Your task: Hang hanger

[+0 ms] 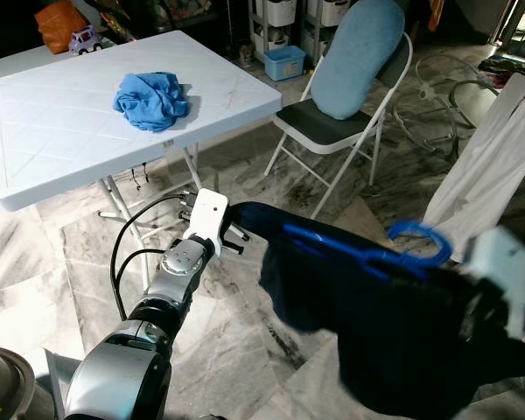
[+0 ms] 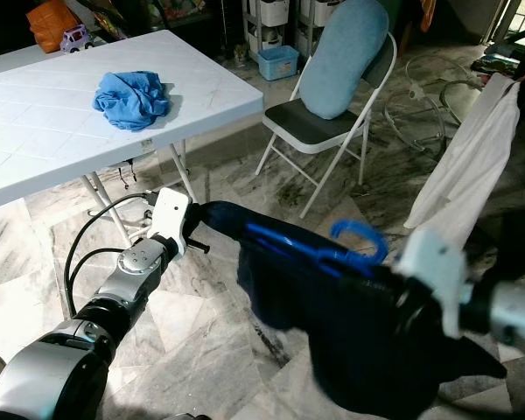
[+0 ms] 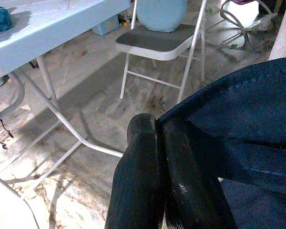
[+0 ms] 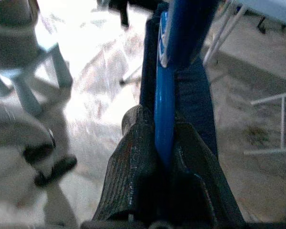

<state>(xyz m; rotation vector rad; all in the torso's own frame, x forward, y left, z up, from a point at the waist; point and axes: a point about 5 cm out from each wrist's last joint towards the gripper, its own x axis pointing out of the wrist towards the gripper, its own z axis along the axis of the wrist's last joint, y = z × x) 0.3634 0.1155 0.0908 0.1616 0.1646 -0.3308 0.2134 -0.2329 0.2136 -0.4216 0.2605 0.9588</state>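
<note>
A blue plastic hanger (image 1: 367, 254) with a rounded open hook is held in the air between the robot's two arms, over a marble-patterned tile floor (image 1: 70, 280). A dark navy garment (image 1: 376, 332) of soft, matte cloth hangs from it in loose folds, its stitched hem visible in the left wrist view.

The right gripper (image 4: 165, 143) is clamped on a straight blue bar of the hanger, the bar pinched between its two ribbed black fingers, with the navy cloth just behind. The left gripper (image 3: 158, 143) has its fingers pressed together on one edge of the garment, stretching that corner out toward the robot's left.

To the left and farther off stands a white folding table (image 1: 52, 140) with a quilted plastic top and thin metal legs; a crumpled blue cloth (image 1: 151, 99) lies on it, and a small toy car (image 1: 85, 39) and an orange bag (image 1: 57, 19) sit on a separate white surface behind it. Straight ahead is a white metal folding chair (image 1: 332, 131) with a dark seat, a pale blue cushion (image 1: 363, 52) leaning upright against its back. On the right a white shirt (image 1: 494, 166) hangs near the hanger's hook. A frame of curved metal tubes stands on the floor beyond the chair, and a small blue basket (image 1: 284, 61) stands against white shelving (image 1: 280, 17).
</note>
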